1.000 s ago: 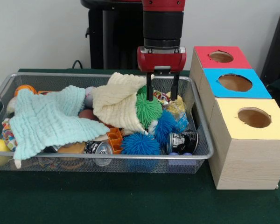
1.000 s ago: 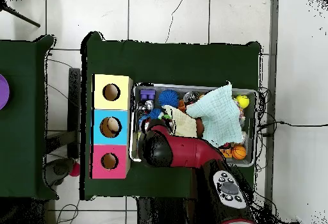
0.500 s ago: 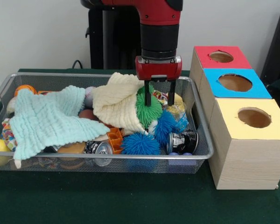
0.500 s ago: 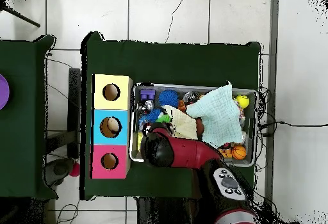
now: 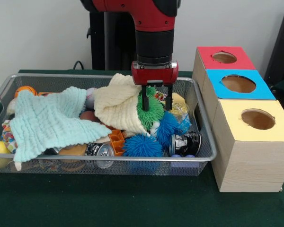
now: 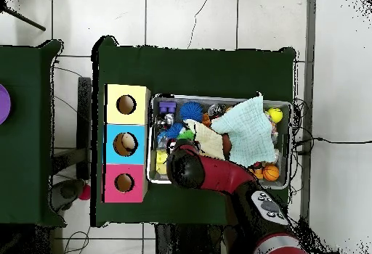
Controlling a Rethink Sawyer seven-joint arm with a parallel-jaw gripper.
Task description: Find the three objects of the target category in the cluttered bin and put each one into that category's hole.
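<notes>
Gripper: the gripper (image 5: 155,103) hangs at upper centre of the front view, fingers spread, one on each side of the green ball (image 5: 150,109), not closed on it.
Green ball: spiky, in the bin's (image 5: 204,142) right half, against the cream cloth (image 5: 117,106).
Blue balls: one spiky blue ball (image 5: 142,145) at the bin's front rim, another (image 5: 168,126) just right of the green one.
Neighbours: teal cloth (image 5: 49,120) covers the left half; a can (image 5: 100,150) lies at the front.
Boxes: red box (image 5: 223,57), blue box (image 5: 238,84), yellow box (image 5: 257,119) stand right of the bin on the worktop (image 5: 132,201), each with a hole on top.
</notes>
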